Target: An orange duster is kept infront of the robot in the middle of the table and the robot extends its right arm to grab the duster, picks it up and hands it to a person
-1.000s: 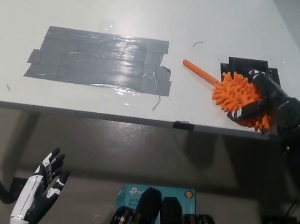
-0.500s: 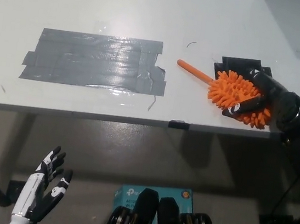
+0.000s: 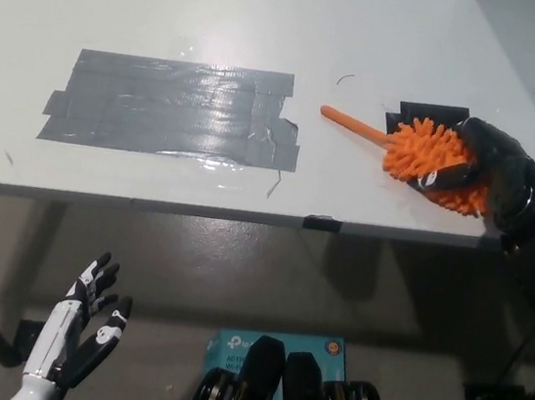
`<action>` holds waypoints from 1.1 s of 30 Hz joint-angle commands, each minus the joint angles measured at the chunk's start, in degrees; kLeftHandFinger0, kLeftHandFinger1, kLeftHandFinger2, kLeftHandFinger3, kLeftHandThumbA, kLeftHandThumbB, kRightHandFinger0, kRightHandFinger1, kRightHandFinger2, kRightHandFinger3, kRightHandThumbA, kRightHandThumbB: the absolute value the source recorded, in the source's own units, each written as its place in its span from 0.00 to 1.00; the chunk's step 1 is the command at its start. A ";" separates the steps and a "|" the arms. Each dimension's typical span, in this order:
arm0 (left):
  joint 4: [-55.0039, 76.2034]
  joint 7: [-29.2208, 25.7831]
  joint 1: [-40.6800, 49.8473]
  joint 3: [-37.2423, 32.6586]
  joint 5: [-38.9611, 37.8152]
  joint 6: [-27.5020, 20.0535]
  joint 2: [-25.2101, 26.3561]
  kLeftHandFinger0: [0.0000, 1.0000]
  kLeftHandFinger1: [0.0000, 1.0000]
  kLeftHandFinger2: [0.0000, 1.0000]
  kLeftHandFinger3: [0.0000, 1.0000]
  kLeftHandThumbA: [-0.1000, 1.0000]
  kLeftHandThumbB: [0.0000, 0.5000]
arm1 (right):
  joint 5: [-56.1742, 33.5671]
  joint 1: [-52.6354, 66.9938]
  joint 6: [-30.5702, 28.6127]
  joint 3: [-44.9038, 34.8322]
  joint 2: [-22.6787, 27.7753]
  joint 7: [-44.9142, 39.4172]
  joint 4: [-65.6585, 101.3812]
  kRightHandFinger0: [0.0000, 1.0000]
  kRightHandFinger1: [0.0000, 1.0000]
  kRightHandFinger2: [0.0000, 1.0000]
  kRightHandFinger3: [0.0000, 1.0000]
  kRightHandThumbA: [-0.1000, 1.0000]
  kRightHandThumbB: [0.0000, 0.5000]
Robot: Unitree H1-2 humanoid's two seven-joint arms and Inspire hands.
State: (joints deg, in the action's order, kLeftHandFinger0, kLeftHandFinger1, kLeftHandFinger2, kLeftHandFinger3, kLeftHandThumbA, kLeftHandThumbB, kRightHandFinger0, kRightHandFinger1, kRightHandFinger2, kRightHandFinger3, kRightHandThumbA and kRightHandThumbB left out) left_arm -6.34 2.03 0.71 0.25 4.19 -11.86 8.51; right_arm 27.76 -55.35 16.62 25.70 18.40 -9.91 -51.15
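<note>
- Right hand [image 3: 484, 164] grasps duster [image 3: 430, 160] by its bristle head, right side of frame, near table [image 3: 271, 23] edge.
- Left hand [image 3: 77, 333] rests lower left, fingers spread, holding nothing.
- Risk: soft bristles give weak grip, duster can slip at lift.

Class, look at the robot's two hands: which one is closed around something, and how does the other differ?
The black right hand grips the fuzzy orange duster; the white left hand hangs open below the table.

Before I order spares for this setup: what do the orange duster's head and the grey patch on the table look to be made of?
The orange spiky duster head, held in the black right hand, looks like soft rubbery or chenille nubs, matte. The grey rectangular patch looks like overlapping duct tape strips: glossy glare, wrinkles, ragged ends.
</note>
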 commanded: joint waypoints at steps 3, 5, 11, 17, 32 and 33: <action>1.10 0.27 -1.01 0.33 -0.36 -0.85 0.65 0.93 1.00 1.00 1.00 0.61 0.38 | -0.66 1.39 -2.01 -0.38 -1.33 -1.11 -3.15 0.70 0.84 0.80 0.51 0.00 0.30; 1.13 0.24 -1.02 0.27 -0.15 -1.05 0.71 0.92 1.00 1.00 1.00 0.60 0.34 | -0.95 1.59 -2.59 -0.78 -1.38 -0.63 -3.66 0.44 0.61 0.61 0.49 0.00 0.31; 0.53 0.45 -1.75 0.50 -0.79 -1.51 0.90 0.88 1.00 1.00 1.00 0.57 0.30 | -3.57 2.30 -5.36 -4.02 -1.18 -0.15 -3.74 0.36 0.58 0.57 0.63 0.00 0.28; 0.93 0.10 -2.17 0.44 0.02 -0.55 0.83 0.87 0.98 1.00 1.00 0.59 0.28 | -9.88 3.07 -10.68 -12.44 -1.26 -0.51 -3.32 0.00 0.28 0.48 0.69 0.00 0.33; 0.13 -0.10 -3.27 0.67 -0.06 -0.74 0.90 0.84 0.94 1.00 1.00 0.57 0.24 | -42.49 2.49 9.73 -44.10 -9.12 -11.02 15.19 0.03 0.57 0.95 1.00 0.00 0.26; 0.21 -0.09 -3.29 0.73 -0.27 -0.57 0.80 0.84 0.94 1.00 1.00 0.57 0.25 | -44.31 2.48 10.29 -44.86 -9.54 -11.72 16.15 0.04 0.58 0.94 1.00 0.00 0.24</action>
State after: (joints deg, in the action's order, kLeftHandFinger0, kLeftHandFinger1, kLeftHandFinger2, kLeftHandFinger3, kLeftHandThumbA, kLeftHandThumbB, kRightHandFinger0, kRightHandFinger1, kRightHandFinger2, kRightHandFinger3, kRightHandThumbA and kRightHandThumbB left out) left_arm -7.28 2.02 -0.93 0.31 4.17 -11.32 8.46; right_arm 8.26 -49.99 13.69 -7.09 12.81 -11.26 -47.13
